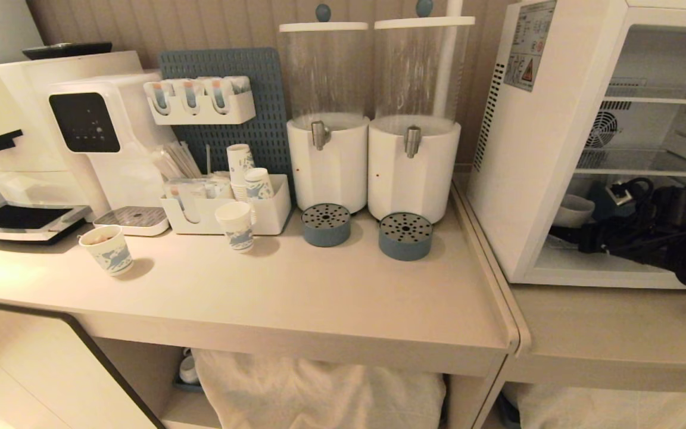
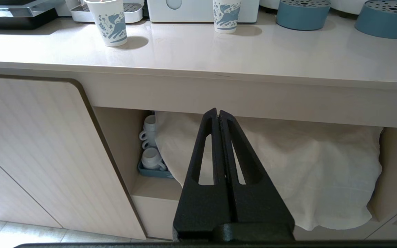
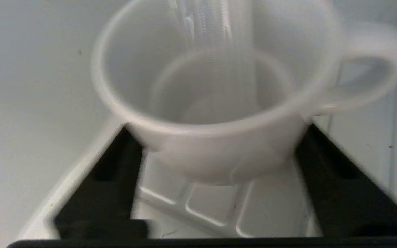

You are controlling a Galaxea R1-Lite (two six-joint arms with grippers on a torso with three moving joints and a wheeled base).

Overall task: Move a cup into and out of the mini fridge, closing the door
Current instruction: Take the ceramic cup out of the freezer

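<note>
Right gripper (image 3: 219, 162) straddles the cup (image 3: 215, 103) on the bottom floor of the mini fridge (image 1: 533, 149), fingers flanking its sides; whether they pinch yet I cannot tell. An uneven squeeze could tip it. Only the head view shows the fridge standing open; the left gripper (image 2: 218, 117) hangs shut near the counter (image 2: 198, 55).

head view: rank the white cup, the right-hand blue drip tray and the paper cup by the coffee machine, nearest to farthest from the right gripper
1. white cup: inside the mini fridge, on its bottom level, right at the right gripper.
2. right-hand blue drip tray: on the counter, just left of the fridge.
3. paper cup: far left of the counter, in front of the coffee machine.
</note>
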